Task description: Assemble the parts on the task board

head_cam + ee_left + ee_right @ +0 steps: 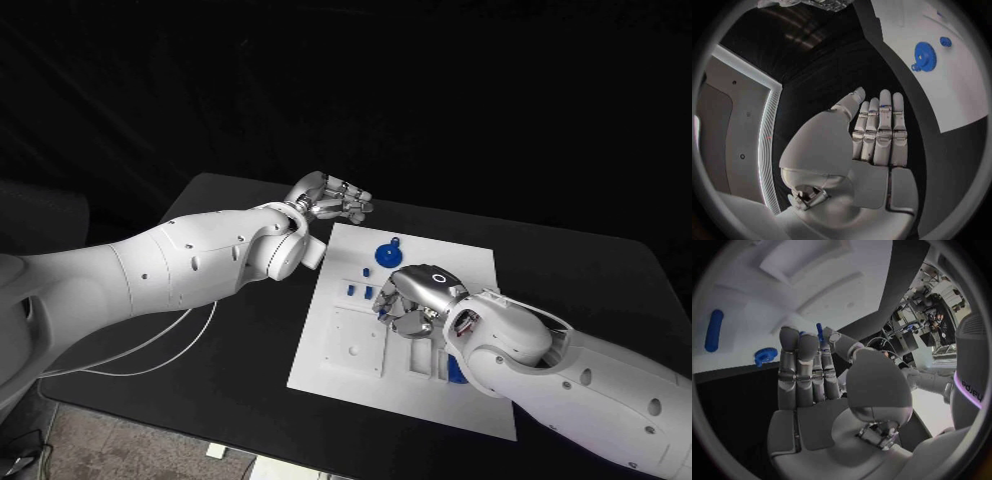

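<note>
Risk lies with the slim blue pin (819,333) pinched at the fingertips of your right hand (415,300) over the middle of the task board (462,395): so light a hold could let it twist or drop, in my judgement. Its long axis runs along the fingers, free end pointing beyond them. Your left hand (332,198) hangs off the board's far corner, fingers straight and close together, holding nothing.

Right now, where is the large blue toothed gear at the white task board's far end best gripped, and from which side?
Probably by its toothed rim, from above: the large blue gear seems to lie flat on the white task board, rim exposed. The empty left hand is nearest.
</note>
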{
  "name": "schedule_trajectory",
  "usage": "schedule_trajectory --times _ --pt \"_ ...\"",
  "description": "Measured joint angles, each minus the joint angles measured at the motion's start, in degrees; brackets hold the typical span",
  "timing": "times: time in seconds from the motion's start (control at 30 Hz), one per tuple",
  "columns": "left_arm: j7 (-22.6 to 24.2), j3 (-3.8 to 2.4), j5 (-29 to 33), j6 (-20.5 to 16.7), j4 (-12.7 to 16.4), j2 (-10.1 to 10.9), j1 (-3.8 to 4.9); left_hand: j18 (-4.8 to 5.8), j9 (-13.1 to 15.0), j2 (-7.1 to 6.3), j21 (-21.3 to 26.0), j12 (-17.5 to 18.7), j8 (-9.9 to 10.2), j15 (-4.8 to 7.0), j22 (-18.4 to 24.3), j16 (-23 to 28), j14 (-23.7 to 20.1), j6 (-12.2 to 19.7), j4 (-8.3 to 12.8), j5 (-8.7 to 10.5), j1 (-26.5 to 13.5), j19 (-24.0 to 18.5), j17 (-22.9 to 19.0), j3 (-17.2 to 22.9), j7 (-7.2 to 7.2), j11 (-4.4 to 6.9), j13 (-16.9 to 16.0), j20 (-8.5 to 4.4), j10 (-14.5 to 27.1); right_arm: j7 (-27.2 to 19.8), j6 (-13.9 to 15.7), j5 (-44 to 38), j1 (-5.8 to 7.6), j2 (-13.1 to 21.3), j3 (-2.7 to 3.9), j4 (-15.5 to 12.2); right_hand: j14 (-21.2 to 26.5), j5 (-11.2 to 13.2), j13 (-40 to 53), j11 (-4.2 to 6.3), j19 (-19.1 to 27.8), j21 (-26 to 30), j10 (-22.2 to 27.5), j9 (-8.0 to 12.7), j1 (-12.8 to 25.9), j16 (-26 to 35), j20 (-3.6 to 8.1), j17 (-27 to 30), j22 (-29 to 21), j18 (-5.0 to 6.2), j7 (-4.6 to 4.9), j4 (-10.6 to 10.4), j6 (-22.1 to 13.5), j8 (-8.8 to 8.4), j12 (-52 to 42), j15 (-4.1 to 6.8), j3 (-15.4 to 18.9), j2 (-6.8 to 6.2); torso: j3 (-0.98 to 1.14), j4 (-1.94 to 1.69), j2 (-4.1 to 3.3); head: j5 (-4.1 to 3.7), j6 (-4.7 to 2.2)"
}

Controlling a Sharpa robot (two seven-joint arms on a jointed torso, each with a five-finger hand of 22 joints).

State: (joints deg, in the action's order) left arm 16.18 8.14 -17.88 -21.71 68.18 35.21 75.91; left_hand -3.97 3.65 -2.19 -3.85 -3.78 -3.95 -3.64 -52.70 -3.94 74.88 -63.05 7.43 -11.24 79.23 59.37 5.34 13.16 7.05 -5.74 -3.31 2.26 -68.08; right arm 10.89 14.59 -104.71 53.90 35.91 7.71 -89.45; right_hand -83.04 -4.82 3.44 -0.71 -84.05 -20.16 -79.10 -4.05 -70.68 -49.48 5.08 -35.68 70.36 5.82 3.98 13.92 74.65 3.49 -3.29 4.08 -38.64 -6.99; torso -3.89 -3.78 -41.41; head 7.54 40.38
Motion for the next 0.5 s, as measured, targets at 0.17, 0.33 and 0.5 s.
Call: schedule_trajectory --times 0.17,0.33,0.5 --pt "0.03 0.00 0.09 -0.01 -0.01 -0.04 0.00 0.00 0.00 0.23 0.00 0.00 0.00 0.16 -0.19 0.00 -0.16 0.00 0.00 0.00 0.23 0.00 0.00 0.00 0.00 0.00 0.00 0.00 0.00 0.32 -0.22 -1.36 -0.24 -0.24 -0.44 -0.04 0.00 0.00 0.00 0.00 0.00 -0.35 0.01 0.00 0.00 -0.33 -0.01 0.43 0.08 -0.04 0.00 0.00 0.00 0.00 0.00 0.00 0.00 0.00 0.00 0.03 0.01 0.13 0.27" --pt "0.06 0.00 0.16 -0.01 -0.05 -0.03 0.00 0.00 -0.01 0.22 0.00 0.00 0.00 0.16 -0.18 0.00 -0.16 0.00 0.00 0.00 0.23 0.00 0.00 0.00 0.00 0.00 0.00 0.00 0.00 0.43 -0.32 -2.18 -0.64 -0.63 -0.68 -0.18 0.00 0.05 0.01 -0.07 0.03 -0.35 0.11 0.01 -0.01 -0.33 0.02 0.45 0.07 -0.06 0.00 0.07 -0.01 0.00 0.01 0.00 0.07 -0.01 0.00 0.03 0.01 0.22 0.63" --pt "0.06 0.00 0.20 0.00 -0.08 -0.04 0.00 0.00 -0.01 0.22 0.00 0.00 0.00 0.16 -0.18 0.00 -0.16 0.00 0.00 0.00 0.23 0.00 0.00 0.00 0.00 0.00 0.00 0.00 0.00 0.45 -0.33 -2.55 -0.96 -0.80 -0.81 -0.15 0.03 0.39 0.02 -0.01 0.14 -0.35 0.20 0.01 0.00 -0.50 0.12 0.79 0.07 -0.13 0.00 0.25 -0.01 0.00 0.02 0.01 -0.11 -0.01 0.00 0.03 0.02 0.55 1.10"
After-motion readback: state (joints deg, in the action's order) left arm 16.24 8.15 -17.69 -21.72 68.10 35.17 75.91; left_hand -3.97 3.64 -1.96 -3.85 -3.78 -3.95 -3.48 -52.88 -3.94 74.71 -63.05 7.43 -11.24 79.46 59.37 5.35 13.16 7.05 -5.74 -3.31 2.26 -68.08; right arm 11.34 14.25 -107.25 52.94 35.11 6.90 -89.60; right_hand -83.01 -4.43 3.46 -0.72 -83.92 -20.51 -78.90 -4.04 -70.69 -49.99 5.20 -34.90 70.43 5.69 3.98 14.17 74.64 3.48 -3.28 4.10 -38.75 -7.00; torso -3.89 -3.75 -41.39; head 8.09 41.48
